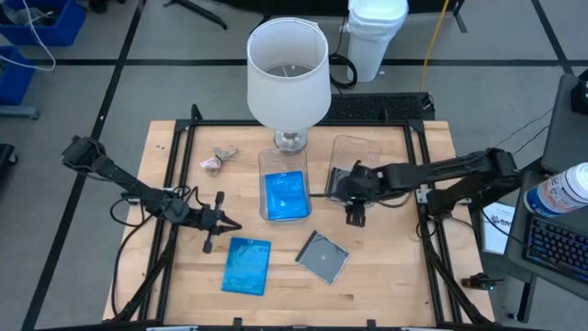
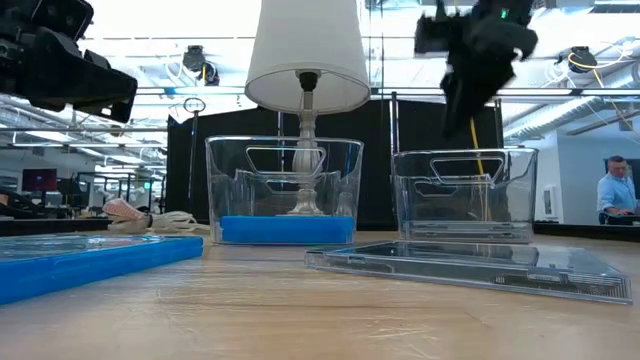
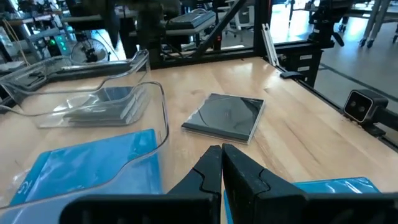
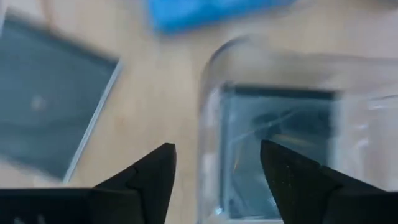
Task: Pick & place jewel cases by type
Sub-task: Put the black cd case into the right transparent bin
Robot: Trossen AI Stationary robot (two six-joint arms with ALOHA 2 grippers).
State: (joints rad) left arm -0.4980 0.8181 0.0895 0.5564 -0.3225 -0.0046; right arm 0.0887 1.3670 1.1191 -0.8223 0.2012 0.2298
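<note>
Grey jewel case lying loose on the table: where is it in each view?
High view: grey jewel case lower centre, right of the loose blue case.
Low view: flat in the right foreground.
Left wrist view: centre.
Right wrist view: left edge.
Shared landmark: right clear tub, just beyond it.

Overhead, table-level, two wrist views

No legible text, label, brand, number or sign on anything in view.
</note>
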